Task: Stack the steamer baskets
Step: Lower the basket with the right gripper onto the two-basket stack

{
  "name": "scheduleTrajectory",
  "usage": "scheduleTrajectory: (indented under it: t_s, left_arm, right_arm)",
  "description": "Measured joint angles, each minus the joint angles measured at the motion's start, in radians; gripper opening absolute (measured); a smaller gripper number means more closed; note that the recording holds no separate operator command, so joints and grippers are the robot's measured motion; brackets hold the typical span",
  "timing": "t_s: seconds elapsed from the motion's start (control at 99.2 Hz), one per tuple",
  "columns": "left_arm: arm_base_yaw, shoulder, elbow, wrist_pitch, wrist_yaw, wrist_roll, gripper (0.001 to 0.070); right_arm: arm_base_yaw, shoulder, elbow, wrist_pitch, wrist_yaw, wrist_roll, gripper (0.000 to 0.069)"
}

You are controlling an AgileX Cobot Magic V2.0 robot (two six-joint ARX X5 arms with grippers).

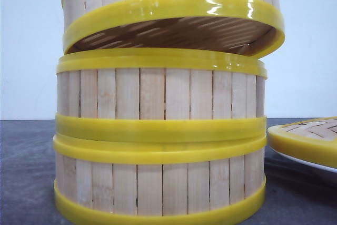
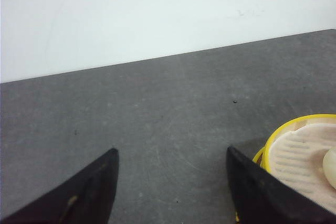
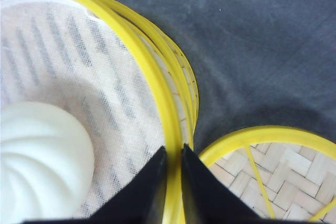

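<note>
From the front, I see two round bamboo-slat steamer baskets with thick yellow rims already stacked on the dark grey table (image 1: 26,172): the bottom basket (image 1: 158,188) sits on the table and the middle basket (image 1: 160,98) rests squarely on it. A third, identical top basket (image 1: 174,19) hangs just above the middle basket, tilted, its near edge raised clear of the rim below, its far edge lower. Beside the stack, to its right, lies one flat yellow-rimmed woven bamboo lid (image 1: 308,140) on a white plate (image 1: 305,163). In my left wrist view, my left gripper (image 2: 170,182) has its jaws spread wide with nothing between them, over bare table, with a cloth-lined basket edge just beside them; I cannot tell which basket that is. In my right wrist view, my right gripper (image 3: 173,166) has its jaws clenched on the yellow rim of the top basket, which holds a white cloth liner (image 3: 68,61) and one white steamed bun (image 3: 39,161); the lid lies near, beyond the stack. To finish well, I judge I should level the top basket, centre its bottom rim over the middle basket's, lower until it seats all round, then release. Count: three baskets, one lid, one plate, one bun clearly seen.
</note>
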Motion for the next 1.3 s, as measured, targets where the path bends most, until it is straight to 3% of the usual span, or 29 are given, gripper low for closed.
scheduleTrajectory:
  t_s: [0.202, 1.038, 1.099, 1.22, 1.3]
  left_arm:
    - [0.0, -0.001, 0.0, 0.0, 0.0, 0.0, 0.0384]
    - [0.0, -0.006, 0.0, -0.018, 0.0, 0.0, 0.0384]
    - [0.0, -0.006, 0.0, -0.018, 0.0, 0.0, 0.0384]
    - [0.0, -0.006, 0.0, -0.018, 0.0, 0.0, 0.0384]
    - [0.0, -0.006, 0.0, -0.018, 0.0, 0.0, 0.0384]
  right_arm:
    - [0.001, 0.0, 0.0, 0.024, -0.039, 0.005, 0.0024]
    - [0.007, 0.042, 0.0, 0.047, -0.006, 0.003, 0.0026]
    - [0.007, 0.043, 0.0, 0.047, -0.01, 0.004, 0.0057]
    - [0.009, 0.046, 0.0, 0.047, -0.023, 0.004, 0.0195]
    - [0.01, 0.047, 0.0, 0.045, -0.034, 0.005, 0.0233]
